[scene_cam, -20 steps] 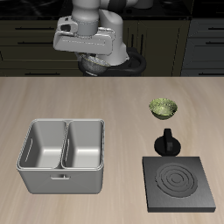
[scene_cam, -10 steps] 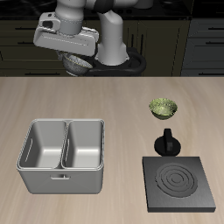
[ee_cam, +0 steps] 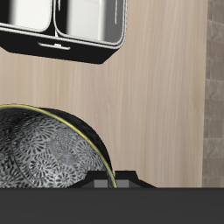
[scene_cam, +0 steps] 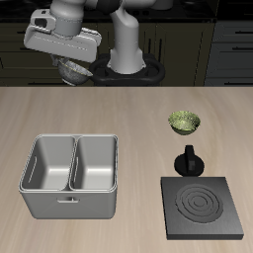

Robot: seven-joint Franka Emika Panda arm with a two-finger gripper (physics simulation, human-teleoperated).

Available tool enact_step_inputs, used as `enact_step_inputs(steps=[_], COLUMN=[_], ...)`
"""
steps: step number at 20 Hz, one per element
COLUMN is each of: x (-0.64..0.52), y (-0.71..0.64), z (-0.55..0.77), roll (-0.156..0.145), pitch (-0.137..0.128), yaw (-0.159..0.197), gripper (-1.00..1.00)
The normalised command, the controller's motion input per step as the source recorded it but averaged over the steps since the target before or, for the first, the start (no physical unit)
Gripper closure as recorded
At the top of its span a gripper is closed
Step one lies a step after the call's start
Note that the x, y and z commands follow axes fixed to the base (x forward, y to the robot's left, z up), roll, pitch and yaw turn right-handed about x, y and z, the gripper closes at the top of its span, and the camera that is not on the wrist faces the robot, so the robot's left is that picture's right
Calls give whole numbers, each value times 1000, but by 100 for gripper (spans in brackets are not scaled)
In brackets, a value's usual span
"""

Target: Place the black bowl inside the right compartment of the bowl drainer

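My gripper (scene_cam: 73,61) hangs high above the back of the table, shut on the rim of the black bowl (scene_cam: 75,70). The wrist view shows the bowl's (ee_cam: 44,150) pale speckled inside close under the camera, with a yellowish edge line. The bowl drainer (scene_cam: 67,204), a light-grey bin with two deep wells, stands on the table nearer the front edge, well below and forward of the held bowl. Both wells look empty. In the wrist view only part of the bowl drainer (ee_cam: 87,51) shows, past a stretch of bare wood.
An olive-green bowl (scene_cam: 184,123) sits at mid-table, away from the drainer. A small black knobbed object (scene_cam: 188,161) stands in front of it. A flat black stove plate (scene_cam: 205,209) lies near the front edge. Dark cabinets run behind the table.
The arm has swung sideways along the back of the table, away from the olive-green bowl's side, carrying the black bowl at about the same height. Nothing on the table has moved.
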Motion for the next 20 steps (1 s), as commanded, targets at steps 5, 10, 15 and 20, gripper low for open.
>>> enact_step_inputs(steps=[5,10,15,20], x=[247,264,313,304], y=[-219,-146,-230,-53], z=[139,94,104,52], roll=[-27,-9,-15,37], pitch=[5,-13,-3,1], yaw=[-2,33,13,15], gripper=[100,100,100,100])
